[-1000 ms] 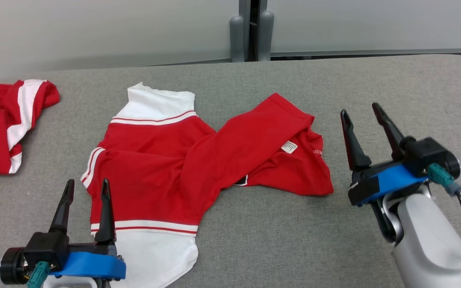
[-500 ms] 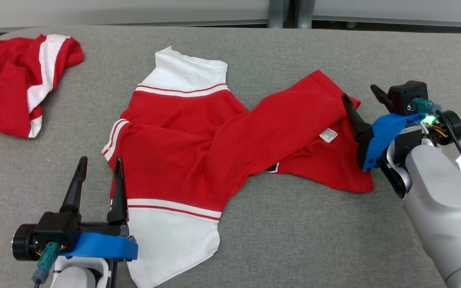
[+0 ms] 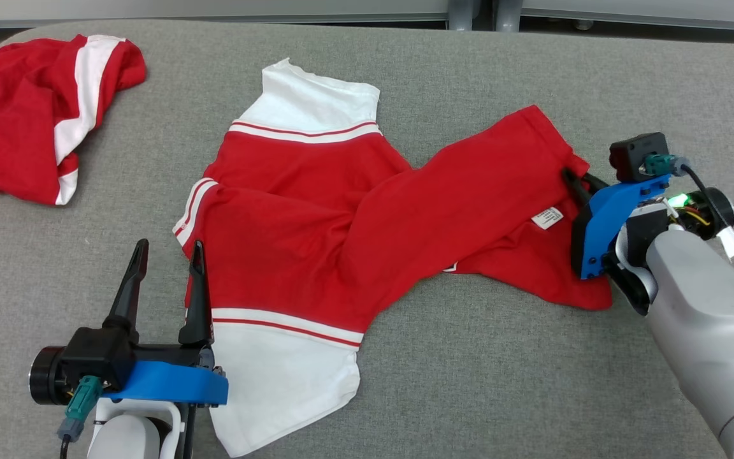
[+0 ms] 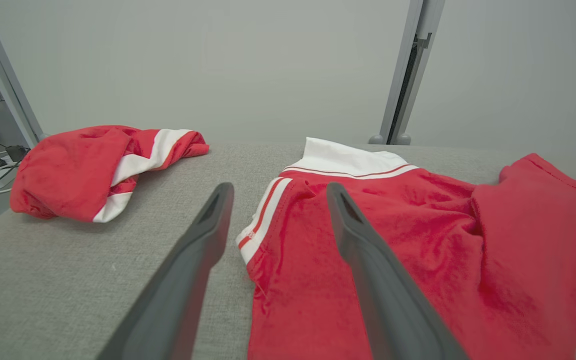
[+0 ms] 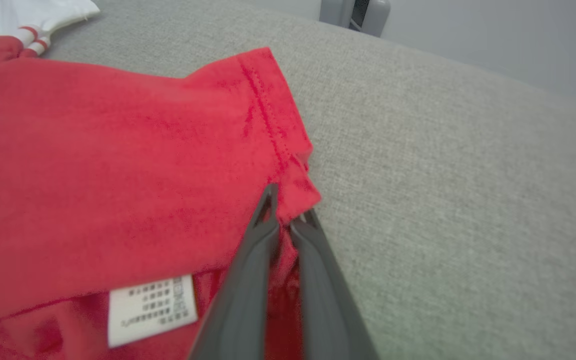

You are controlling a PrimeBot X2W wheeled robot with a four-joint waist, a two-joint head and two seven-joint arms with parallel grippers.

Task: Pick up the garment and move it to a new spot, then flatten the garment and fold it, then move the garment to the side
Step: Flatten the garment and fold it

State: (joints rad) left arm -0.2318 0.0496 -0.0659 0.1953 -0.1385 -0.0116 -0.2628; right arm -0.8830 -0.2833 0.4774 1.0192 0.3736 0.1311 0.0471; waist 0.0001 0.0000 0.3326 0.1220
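A red shirt (image 3: 316,242) with white panels and thin stripes lies spread but rumpled across the middle of the grey desk (image 3: 482,382). One red part is folded diagonally over the rest. Its white collar end points to the far side of the desk and another white panel reaches to the near edge.

The right end effector (image 3: 572,177) is at the shirt's right-hand end, tilted down onto the cloth. In the right wrist view its two fingers (image 5: 245,280) are drawn almost together. A fold of the red stitched hem (image 5: 273,125) is pinched between their tips, right at the corner of that hem. A white label (image 3: 546,218) with small print is on the shirt just beside the pinched spot, on the side toward the shirt's middle.

The left end effector (image 3: 170,243) is at the shirt's left edge, level with the striped sleeve border. Its fingers are spread wide with nothing between them. One finger is over the red cloth and the other over bare desk just outside the shirt; neither touches down.

A second red-and-white garment (image 3: 29,115) lies crumpled well apart from the shirt, beyond its left side at the far corner.
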